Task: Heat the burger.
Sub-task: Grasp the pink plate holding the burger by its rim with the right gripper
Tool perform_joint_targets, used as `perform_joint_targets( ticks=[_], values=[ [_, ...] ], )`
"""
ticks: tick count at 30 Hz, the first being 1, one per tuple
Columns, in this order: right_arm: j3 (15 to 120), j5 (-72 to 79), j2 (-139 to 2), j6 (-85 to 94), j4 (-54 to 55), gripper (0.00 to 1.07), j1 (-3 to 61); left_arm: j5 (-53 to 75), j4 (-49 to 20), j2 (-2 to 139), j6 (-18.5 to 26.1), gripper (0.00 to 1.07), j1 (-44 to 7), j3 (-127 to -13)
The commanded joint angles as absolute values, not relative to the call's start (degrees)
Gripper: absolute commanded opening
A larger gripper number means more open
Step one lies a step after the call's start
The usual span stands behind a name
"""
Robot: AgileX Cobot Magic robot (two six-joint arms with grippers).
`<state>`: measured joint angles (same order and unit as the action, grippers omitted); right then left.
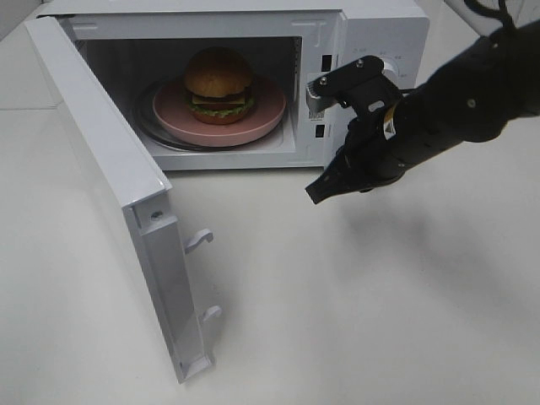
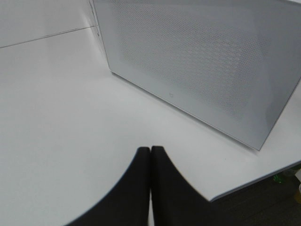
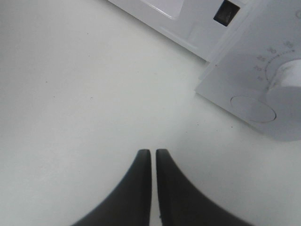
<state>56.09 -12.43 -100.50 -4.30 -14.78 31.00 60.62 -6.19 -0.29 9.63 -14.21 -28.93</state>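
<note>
The burger [image 1: 218, 85], with a glossy brown bun, lettuce and cheese, sits on a round pink plate [image 1: 266, 108] inside the open white microwave [image 1: 371, 25]. My right gripper [image 1: 316, 192] hovers over the table just in front of the microwave's control panel, outside the cavity, with its black fingers together and nothing between them. In the right wrist view the right gripper [image 3: 150, 153] points down at bare table beside the panel's dial [image 3: 287, 84]. My left gripper [image 2: 150, 149] is shut and empty, low over the table, facing the outer side of the microwave door [image 2: 197, 61].
The microwave door [image 1: 110, 186] stands swung wide open toward the front left, its latch hooks [image 1: 198, 240] sticking out over the table. A table edge [image 2: 254, 181] runs close beside the left gripper.
</note>
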Motion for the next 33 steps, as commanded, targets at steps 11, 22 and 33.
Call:
perform_joint_targets(
  ticks=[11, 22, 33],
  values=[
    [68.01, -28.76, -99.81, 22.17, 11.0, 0.09, 31.4, 59.76, -6.25, -1.49, 9.28, 0.0, -14.04, -28.82],
    [71.05, -27.67, -100.15, 40.28, 16.62, 0.37, 31.46, 59.76, -6.25, -1.49, 9.28, 0.0, -14.04, -28.82],
    [71.16, -23.26, -100.96, 51.28, 16.21, 0.64, 34.89, 59.76, -6.25, -1.49, 9.28, 0.0, -14.04, -28.82]
  ],
)
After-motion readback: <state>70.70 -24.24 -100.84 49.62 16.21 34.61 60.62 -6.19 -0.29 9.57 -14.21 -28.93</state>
